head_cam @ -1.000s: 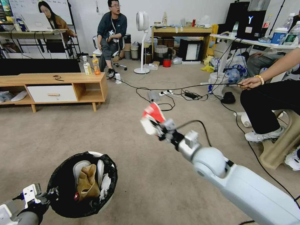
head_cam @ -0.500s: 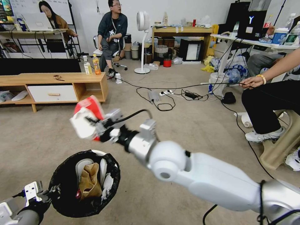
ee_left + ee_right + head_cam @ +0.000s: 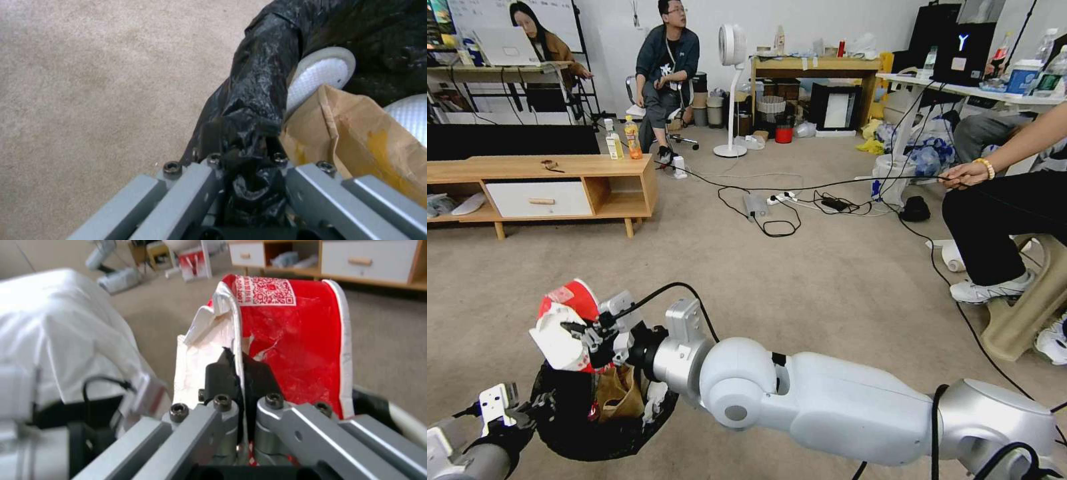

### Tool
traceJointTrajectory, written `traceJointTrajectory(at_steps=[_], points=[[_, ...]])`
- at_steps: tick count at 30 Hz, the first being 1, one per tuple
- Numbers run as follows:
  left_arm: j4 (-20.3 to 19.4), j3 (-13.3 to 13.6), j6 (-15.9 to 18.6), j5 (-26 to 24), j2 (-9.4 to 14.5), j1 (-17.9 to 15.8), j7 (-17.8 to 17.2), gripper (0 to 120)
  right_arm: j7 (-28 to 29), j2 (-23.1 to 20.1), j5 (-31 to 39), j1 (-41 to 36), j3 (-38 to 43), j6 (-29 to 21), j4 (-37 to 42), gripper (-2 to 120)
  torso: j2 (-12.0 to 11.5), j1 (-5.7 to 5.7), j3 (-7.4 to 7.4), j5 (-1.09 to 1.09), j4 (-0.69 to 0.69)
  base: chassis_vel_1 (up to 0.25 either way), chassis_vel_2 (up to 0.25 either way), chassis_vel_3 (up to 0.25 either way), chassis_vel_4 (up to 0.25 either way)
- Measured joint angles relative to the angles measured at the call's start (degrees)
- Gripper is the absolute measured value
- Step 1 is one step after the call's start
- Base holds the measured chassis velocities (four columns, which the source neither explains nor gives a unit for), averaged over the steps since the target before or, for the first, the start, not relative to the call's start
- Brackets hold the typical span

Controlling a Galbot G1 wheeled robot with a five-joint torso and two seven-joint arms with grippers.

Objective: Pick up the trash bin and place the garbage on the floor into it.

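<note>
The trash bin [image 3: 570,437], lined with a black bag, hangs at the lower left. My left gripper [image 3: 537,407] is shut on its bagged rim [image 3: 256,100]. Inside the bin lie tan folded cardboard [image 3: 617,393], white tissue [image 3: 654,397] and a grey-white flap [image 3: 322,71]. My right gripper [image 3: 587,330] reaches across from the right and is shut on a piece of garbage, a crushed red-and-white packet [image 3: 564,323]. It holds the packet just above the bin's opening. In the right wrist view the packet [image 3: 293,336] stands between the fingers of the right gripper [image 3: 240,373], with the bin's edge [image 3: 400,415] below.
A low wooden bench [image 3: 560,183] with two upright drink bottles [image 3: 624,140] stands at the back left. Cables and a power strip [image 3: 774,200] cross the carpet ahead. A seated person's legs [image 3: 1000,233] and a stool [image 3: 1027,307] are on the right. A floor fan [image 3: 732,87] stands farther back.
My right arm swung left and down, carrying the red-and-white packet from mid-floor height to just over the bin. The left gripper kept its hold on the bin's rim.
</note>
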Motion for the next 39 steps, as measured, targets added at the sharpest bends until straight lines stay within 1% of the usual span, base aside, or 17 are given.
traceJointTrajectory(at_steps=[5, 16, 27, 36, 38, 39], points=[[-0.3, -0.2, 0.0, -0.3, 0.1, 0.0, 0.0, 1, 0.2, -0.5, -2.5, -0.9, -1.8, -0.9, -1.8, 0, 0.0, 0.00, 0.00, 0.01, 0.00, 0.000, 0.000, 0.000, 0.000], [-0.7, -0.2, 0.0, -0.5, -0.1, 0.4, 0.1, 1, 0.2, -0.8, -6.4, -4.7, -2.6, -1.3, -4.5, 0, 0.0, 0.00, 0.00, 0.01, 0.00, 0.000, 0.000, 0.000, 0.000], [-0.7, 0.1, -0.1, -0.3, -0.4, 0.4, 0.2, 1, 0.0, 0.2, -8.8, -7.4, -3.7, -1.0, -6.4, 0, 0.0, 0.00, 0.00, 0.01, 0.00, 0.000, 0.000, 0.000, 0.000], [-0.3, 0.1, -0.1, -0.2, -0.5, 0.3, 0.3, 1, 0.1, -0.3, -10.0, -8.9, -3.9, -1.0, -6.7, 0, 0.0, 0.00, 0.00, 0.01, 0.00, 0.000, 0.000, 0.000, 0.000], [-0.2, 0.1, -0.1, -0.2, -0.5, 0.2, 0.3, 1, 0.1, -0.5, -10.1, -8.9, -3.8, -1.0, -6.4, 1, 0.0, 0.00, 0.00, 0.01, 0.00, 0.000, 0.000, 0.000, 0.000], [0.0, 0.1, -0.2, -0.1, -0.4, 0.2, 0.3, 1, 0.1, -0.9, -10.1, -8.9, -3.5, -1.0, -5.8, 9, 0.0, 0.00, 0.00, 0.01, 0.00, 0.000, 0.000, 0.000, 0.000]])
